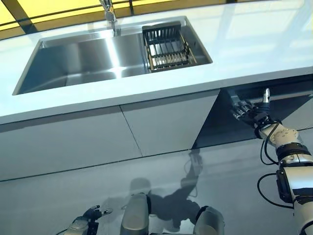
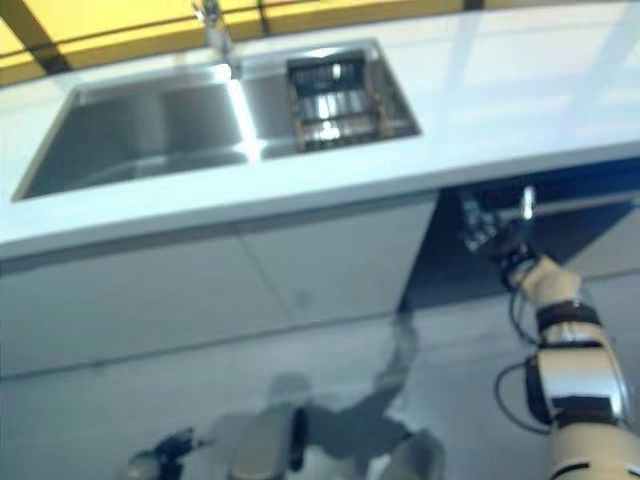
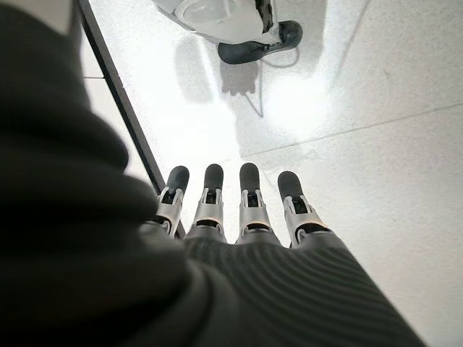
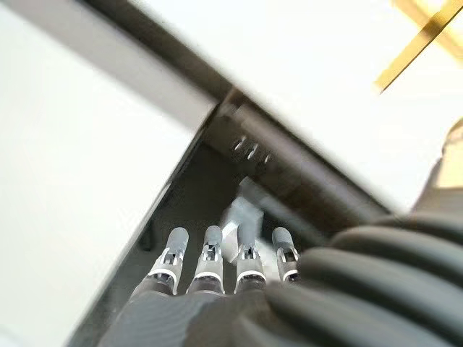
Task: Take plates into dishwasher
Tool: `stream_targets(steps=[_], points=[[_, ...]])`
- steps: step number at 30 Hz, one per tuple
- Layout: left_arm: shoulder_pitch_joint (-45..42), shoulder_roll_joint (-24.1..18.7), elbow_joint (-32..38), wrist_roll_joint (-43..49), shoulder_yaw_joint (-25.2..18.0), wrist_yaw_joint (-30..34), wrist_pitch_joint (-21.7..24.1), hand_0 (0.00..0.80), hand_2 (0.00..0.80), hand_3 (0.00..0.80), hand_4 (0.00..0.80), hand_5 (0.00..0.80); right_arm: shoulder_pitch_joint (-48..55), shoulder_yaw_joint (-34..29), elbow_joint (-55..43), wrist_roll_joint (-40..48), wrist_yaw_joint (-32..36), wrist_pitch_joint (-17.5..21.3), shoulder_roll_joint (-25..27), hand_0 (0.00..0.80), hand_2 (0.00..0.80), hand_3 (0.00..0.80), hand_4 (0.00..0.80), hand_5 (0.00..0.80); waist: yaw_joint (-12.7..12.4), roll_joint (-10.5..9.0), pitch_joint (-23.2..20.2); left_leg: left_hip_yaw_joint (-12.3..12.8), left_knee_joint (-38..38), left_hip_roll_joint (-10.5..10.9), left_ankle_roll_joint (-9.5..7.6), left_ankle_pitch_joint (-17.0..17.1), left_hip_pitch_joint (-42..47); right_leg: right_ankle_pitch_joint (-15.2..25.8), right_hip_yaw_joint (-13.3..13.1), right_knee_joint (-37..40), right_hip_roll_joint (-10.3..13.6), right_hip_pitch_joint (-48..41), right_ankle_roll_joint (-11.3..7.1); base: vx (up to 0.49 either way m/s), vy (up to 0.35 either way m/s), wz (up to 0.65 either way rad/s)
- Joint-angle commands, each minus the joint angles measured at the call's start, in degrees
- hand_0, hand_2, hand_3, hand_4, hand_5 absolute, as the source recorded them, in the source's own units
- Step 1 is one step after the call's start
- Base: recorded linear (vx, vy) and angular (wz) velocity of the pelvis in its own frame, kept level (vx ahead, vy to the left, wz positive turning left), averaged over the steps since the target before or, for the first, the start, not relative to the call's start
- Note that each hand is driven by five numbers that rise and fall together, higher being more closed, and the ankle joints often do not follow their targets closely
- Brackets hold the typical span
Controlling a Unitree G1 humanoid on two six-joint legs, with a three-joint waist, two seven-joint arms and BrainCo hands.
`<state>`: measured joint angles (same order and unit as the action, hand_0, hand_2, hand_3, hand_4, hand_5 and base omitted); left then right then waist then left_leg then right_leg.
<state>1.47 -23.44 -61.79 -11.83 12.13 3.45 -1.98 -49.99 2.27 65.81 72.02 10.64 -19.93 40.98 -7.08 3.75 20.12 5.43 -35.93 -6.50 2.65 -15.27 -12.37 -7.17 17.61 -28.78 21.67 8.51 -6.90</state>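
White table (image 1: 254, 44) with an inset steel sink (image 1: 83, 61); a dark rack (image 1: 166, 46) occupies its right end, the faucet (image 1: 110, 14) behind. Pale cabinet fronts (image 1: 98, 139) stand below.

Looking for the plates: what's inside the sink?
The sink holds a dark dish rack at its right end; plates in it cannot be made out. The rest of the basin looks bare.
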Motion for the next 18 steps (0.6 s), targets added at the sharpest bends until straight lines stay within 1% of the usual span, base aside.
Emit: stream_targets(steps=[1, 5, 8, 10, 11, 12, 13, 14, 15, 16, 17, 18], points=[[-0.43, -3.59, -1.06, 3.75, -0.78, -0.47, 0.36, 0.0, 0.0, 0.0, 0.0, 0.0, -5.94, -2.92, 0.71, -7.78, 0.02, 0.87, -0.1, 0.0, 0.0, 0.0, 0.0, 0.0, -2.74, -2.72, -3.68, 1.82, -1.44, -0.64, -2.91, -1.76, 2.11, 2.11, -3.32, 1.58, 0.5, -3.68, 0.25, 0.044, 0.081, 0.0], [0.16, -3.18, -2.06, 3.73, -0.88, -1.02, 0.62, 0.0, 0.0, 0.0, 0.0, 0.0, -1.05, -2.99, 2.55, -14.26, 1.13, -1.53, -1.04, 0.0, 0.0, 0.0, 0.0, 0.0, -2.62, -3.55, -4.23, 2.46, 0.76, -0.29, -3.06, -1.23, 3.44, 4.05, -3.1, 5.16, 0.55, -5.43, -0.4, 0.044, 0.1, 0.0], [0.62, -2.45, -2.86, 3.78, -0.99, -1.28, 1.31, 0.0, 0.0, 0.0, 0.0, 0.0, 4.75, -2.94, 3.04, -20.71, 2.54, -1.64, -2.82, 0.0, 0.0, 0.0, 0.0, 0.0, -2.51, -4.37, -5.03, 2.61, 3.99, 0.64, -3.09, -0.43, 4.99, 6.95, -2.99, 10.47, 0.89, -7.79, -1.07, 0.065, 0.141, -0.01], [0.78, -2.32, -3.13, 3.78, -1.1, -1.1, 1.58, 0.0, 0.0, 0.0, 0.0, 0.0, 7.25, -2.83, 2.45, -25.57, 2.79, -1.21, -3.56, 0.0, 0.0, 0.0, 0.0, 0.0, -2.29, -4.64, -5.44, 2.55, 5.54, 1.12, -3.05, 0.09, 5.64, 8.31, -3.02, 12.42, 1.02, -8.57, -1.3, 0.036, 0.15, 0.02], [1.19, -2.26, -3.26, 4.35, -0.84, -0.58, 1.6, 0.0, 0.0, 0.0, 0.0, 0.0, 10.15, -1.69, 1.93, -30.67, 2.91, -0.12, -4.05, 0.0, 0.0, 0.0, 0.0, 0.0, -1.99, -4.94, -5.95, 2.56, 7.68, 1.99, -3.24, 0.81, 6.24, 10.71, -3.04, 14.27, 1.39, -9.0, -1.68, 0.024, 0.2, 0.06], [1.24, -2.18, -3.22, 5.05, -0.45, -0.25, 1.44, 0.0, 0.0, 0.0, 0.0, 0.0, 12.11, -1.11, 1.41, -32.66, 2.95, 0.61, -4.57, 0.0, 0.0, 0.0, 0.0, 0.0, -1.79, -5.08, -6.35, 2.73, 9.4, 2.49, -3.32, 1.53, 6.8, 12.71, -2.81, 14.79, 1.77, -8.99, -1.91, 0.013, 0.263, 0.05], [1.23, -2.07, -3.04, 6.19, 0.13, -0.09, 1.52, 0.0, 0.0, 0.0, 0.0, 0.0, 14.42, -0.34, 0.67, -34.81, 2.85, 1.08, -5.14, 0.0, 0.0, 0.0, 0.0, 0.0, -1.66, -5.2, -6.73, 3.19, 11.87, 3.34, -3.38, 2.65, 7.62, 16.22, -2.42, 14.5, 2.56, -8.62, -2.42, -0.004, 0.247, 0.03], [1.2, -1.93, -2.99, 6.96, 0.57, 0.0, 1.71, 0.0, 0.0, 0.0, 0.0, 0.0, 16.27, 0.26, 0.28, -39.15, 3.39, 1.58, -5.72, 0.0, 0.0, 0.0, 0.0, 0.0, -1.54, -5.07, -7.01, 3.67, 13.96, 3.88, -3.45, 3.66, 8.35, 18.12, -2.24, 13.45, 2.96, -8.08, -2.68, -0.009, 0.254, 0.03], [1.09, -1.79, -2.9, 7.39, 0.91, 0.08, 1.55, 0.0, 0.0, 0.0, 0.0, 0.0, 17.54, 0.64, 0.04, -42.23, 3.52, 2.3, -6.12, 0.0, 0.0, 0.0, 0.0, 0.0, -1.5, -4.89, -7.2, 3.99, 15.42, 4.17, -3.57, 4.38, 8.86, 18.85, -2.32, 12.43, 3.07, -7.63, -2.76, 0.031, 0.286, 0.03], [1.12, -1.77, -2.95, 7.43, 2.27, 0.23, 0.28, 0.0, 0.0, 0.0, 0.0, 0.0, 20.72, 2.32, -0.77, -42.12, 3.84, 2.01, -6.78, 0.0, 0.0, 0.0, 0.0, 0.0, -0.65, -4.35, -7.7, 3.45, 19.46, 4.61, -4.14, 6.36, 9.99, 17.27, -3.61, 10.8, 0.64, -7.02, -2.35, 0.091, 0.261, -0.03], [1.29, -1.56, -3.47, 7.63, 3.33, 0.58, -0.92, 0.0, 0.0, 0.0, 0.0, 0.0, 24.03, 2.93, -1.37, -42.13, 4.03, 2.23, -7.81, 0.0, 0.0, 0.0, 0.0, 0.0, 0.31, -4.27, -8.35, 1.98, 22.69, 5.59, -4.45, 8.13, 10.6, 15.43, -5.24, 11.0, -3.03, -6.76, -1.74, 0.115, 0.211, 0.04], [1.32, -1.48, -3.69, 7.76, 3.68, 0.87, -1.64, 0.0, 0.0, 0.0, 0.0, 0.0, 25.39, 2.94, -1.53, -42.35, 4.2, 2.34, -8.22, 0.0, 0.0, 0.0, 0.0, 0.0, 0.64, -4.3, -8.68, 1.35, 23.92, 6.02, -4.52, 8.87, 10.84, 14.82, -5.72, 11.26, -4.45, -6.76, -1.52, 0.195, 0.161, 0.29]])
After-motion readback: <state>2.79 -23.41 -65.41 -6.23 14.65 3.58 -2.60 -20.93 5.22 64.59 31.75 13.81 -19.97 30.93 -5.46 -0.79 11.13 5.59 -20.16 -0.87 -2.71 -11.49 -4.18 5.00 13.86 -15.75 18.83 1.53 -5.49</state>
